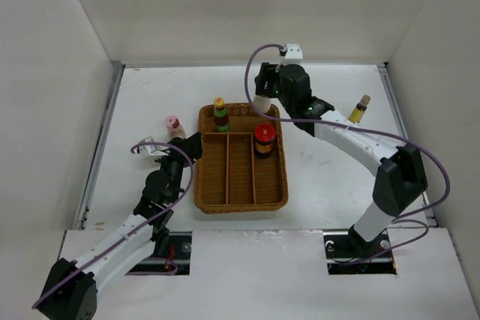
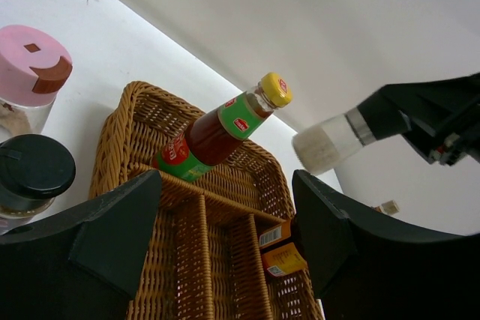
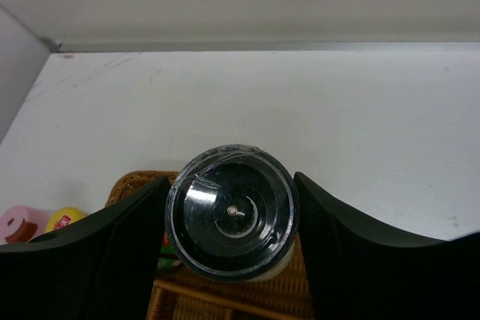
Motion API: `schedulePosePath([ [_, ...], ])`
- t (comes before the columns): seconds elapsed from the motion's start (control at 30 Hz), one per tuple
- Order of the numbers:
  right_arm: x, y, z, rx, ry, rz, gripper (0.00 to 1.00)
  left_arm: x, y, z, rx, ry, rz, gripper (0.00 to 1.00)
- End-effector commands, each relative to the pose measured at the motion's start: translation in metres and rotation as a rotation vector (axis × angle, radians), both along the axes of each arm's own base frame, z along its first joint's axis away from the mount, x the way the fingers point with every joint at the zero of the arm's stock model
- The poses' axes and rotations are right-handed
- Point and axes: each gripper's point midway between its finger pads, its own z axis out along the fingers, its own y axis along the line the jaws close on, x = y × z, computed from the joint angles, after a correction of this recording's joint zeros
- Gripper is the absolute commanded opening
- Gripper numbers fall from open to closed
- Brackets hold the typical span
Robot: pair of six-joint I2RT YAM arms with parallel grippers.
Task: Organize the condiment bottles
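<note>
White table [image 1: 330,177], perhaps scuffed; pale walls [image 1: 225,5]

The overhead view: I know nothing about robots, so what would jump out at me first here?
A brown wicker tray sits at the centre, with a yellow-capped sauce bottle in its far-left corner and a red-capped jar in its right-hand compartment. Above the tray's far right corner the right gripper clamps a pale bottle. The left gripper hangs open at the tray's left edge, near a pink-capped jar.
</note>
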Motion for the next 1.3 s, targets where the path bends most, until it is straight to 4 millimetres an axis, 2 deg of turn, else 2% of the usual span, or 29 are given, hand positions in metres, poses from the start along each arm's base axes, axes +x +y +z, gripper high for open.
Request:
schedulePosePath([
  [0.0,0.006,0.038,0.031,0.114,-0.074,0.075,0.5,-0.001,0.002,0.016,-0.037,-0.05,0.003,0.7],
  [0.13,0.008,0.066,0.006,0.119,-0.03,0.111,0.51,-0.002,0.003,0.016,-0.038,-0.052,0.001,0.7],
  [0.3,0.008,0.087,-0.031,0.105,0.025,0.127,0.51,-0.001,0.003,0.013,-0.034,-0.045,0.003,0.7],
  [0.43,0.004,0.092,-0.052,0.072,0.046,0.119,0.52,-0.001,0.003,0.013,-0.034,-0.045,0.006,0.7],
  [0.53,0.0,0.092,-0.06,0.058,0.051,0.112,0.53,-0.001,0.004,0.014,-0.037,-0.048,0.006,0.7],
  [0.67,-0.002,0.092,-0.068,0.057,0.064,0.111,0.67,0.0,0.003,0.013,-0.035,-0.044,0.004,0.7],
  [0.83,-0.006,0.09,-0.063,0.07,0.061,0.109,0.74,0.0,0.003,0.013,-0.036,-0.044,0.006,0.7],
  [0.93,-0.008,0.087,-0.053,0.08,0.047,0.106,0.75,0.0,0.003,0.015,-0.038,-0.049,0.006,0.7],
  [1.07,-0.014,0.08,-0.028,0.102,0.007,0.102,0.75,-0.002,0.004,0.016,-0.042,-0.056,0.006,0.7],
  [1.17,-0.014,0.051,-0.004,0.154,-0.032,0.065,0.72,-0.002,0.005,0.016,-0.042,-0.055,0.009,0.7],
  [1.23,-0.011,0.017,0.009,0.178,-0.065,0.007,0.65,-0.003,0.003,0.016,-0.043,-0.056,-0.001,0.7],
  [1.27,-0.01,-0.004,0.014,0.192,-0.081,-0.034,0.57,-0.003,0.002,0.018,-0.043,-0.058,-0.002,0.7],
])
